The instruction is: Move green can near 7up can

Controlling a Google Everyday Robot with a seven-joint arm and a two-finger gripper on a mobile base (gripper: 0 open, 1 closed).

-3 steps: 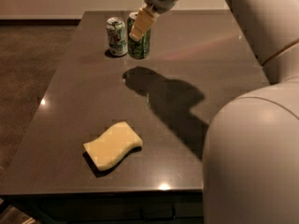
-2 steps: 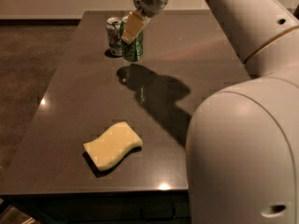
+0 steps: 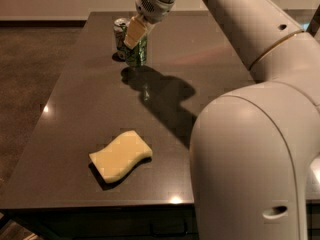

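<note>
The dark green can (image 3: 139, 54) stands at the far left part of the dark table (image 3: 215, 49), touching or almost touching the white-and-green 7up can (image 3: 119, 30) just behind and to its left. My gripper (image 3: 135, 34) comes down from the upper right and is shut on the green can's upper part. Its tan fingers (image 3: 134, 30) cover the can's top. The 7up can's right side is partly hidden by the gripper.
A yellow sponge (image 3: 121, 155) lies near the table's front edge, left of centre. My own white arm and body (image 3: 250, 159) fill the right side of the view. The table's left edge (image 3: 60, 94) drops off to a brown floor.
My gripper has moved the green can leftwards, closer to the 7up can. The sponge has not moved.
</note>
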